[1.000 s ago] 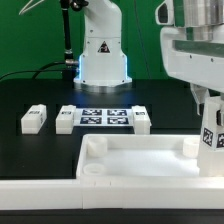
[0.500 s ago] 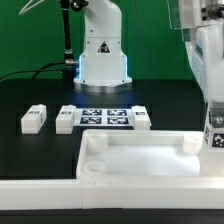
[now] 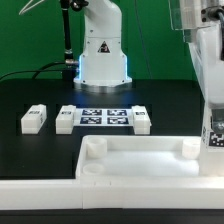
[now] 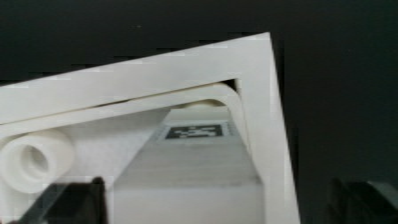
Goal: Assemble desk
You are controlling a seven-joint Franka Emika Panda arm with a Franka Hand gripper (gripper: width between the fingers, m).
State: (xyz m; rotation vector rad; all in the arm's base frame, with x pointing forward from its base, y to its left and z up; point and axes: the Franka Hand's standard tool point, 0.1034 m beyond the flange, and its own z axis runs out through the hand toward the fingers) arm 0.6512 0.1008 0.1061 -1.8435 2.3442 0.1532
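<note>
Black desk (image 3: 40, 95): tabletop (image 3: 140, 147) corner lies right under the end effector (image 4: 217, 200), fingers wide apart, gripping nothing. Tagged leg (image 4: 192, 128) sits in that corner.

Green backdrop (image 3: 28, 50) behind black table (image 3: 170, 100)

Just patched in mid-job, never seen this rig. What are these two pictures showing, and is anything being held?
A white robot arm with a two-finger gripper is assembling a desk. The exterior view looks across the black table; the wrist view looks down from the arm. On the table lie a large white rimmed plastic tabletop, three short white square tagged legs and the flat white marker board. A fourth tagged leg is at the tabletop's corner, below the gripper. The fingers look spread, apparently holding nothing.
</note>
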